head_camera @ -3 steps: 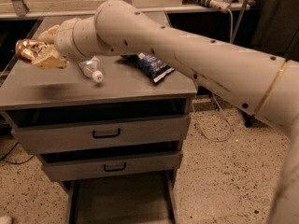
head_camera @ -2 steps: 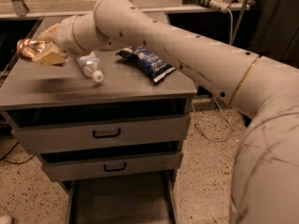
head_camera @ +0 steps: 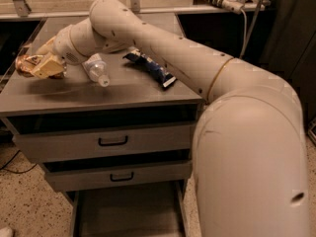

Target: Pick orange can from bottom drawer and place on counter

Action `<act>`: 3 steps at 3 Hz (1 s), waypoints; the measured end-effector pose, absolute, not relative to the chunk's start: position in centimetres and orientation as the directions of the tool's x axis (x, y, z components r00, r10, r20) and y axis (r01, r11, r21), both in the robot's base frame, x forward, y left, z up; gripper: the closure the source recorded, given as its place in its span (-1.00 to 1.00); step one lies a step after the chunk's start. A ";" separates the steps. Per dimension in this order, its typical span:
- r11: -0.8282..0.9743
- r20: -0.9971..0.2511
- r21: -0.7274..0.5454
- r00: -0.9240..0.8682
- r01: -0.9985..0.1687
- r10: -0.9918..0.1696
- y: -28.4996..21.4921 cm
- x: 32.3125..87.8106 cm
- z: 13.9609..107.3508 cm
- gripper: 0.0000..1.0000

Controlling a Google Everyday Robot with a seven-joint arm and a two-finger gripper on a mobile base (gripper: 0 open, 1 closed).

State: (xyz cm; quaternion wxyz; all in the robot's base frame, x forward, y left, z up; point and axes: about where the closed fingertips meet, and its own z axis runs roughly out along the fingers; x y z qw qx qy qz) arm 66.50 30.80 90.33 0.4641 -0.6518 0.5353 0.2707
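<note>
Orange can (head_camera: 23,63): shiny, creased copper skin, clasped by the gripper (head_camera: 35,66) and held over the left end of the matte gray counter (head_camera: 98,95). Bottom drawer (head_camera: 128,216) is seen pulled out, dark floor exposed.

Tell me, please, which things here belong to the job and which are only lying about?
For the job:
- can, held in the gripper near the counter's left edge
- counter
- bottom drawer, open, nothing seen inside

Lying about:
- bottle, on its side on the counter
- blue bag, on the counter
- upper drawers
</note>
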 end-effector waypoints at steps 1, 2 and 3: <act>-0.030 -0.861 -0.255 0.241 -0.966 -0.448 32.4 65.8 88.3 1.00; -0.046 -0.864 -0.235 0.230 -0.971 -0.448 33.2 65.4 87.8 1.00; -0.046 -0.864 -0.235 0.230 -0.971 -0.448 33.2 65.4 87.8 0.64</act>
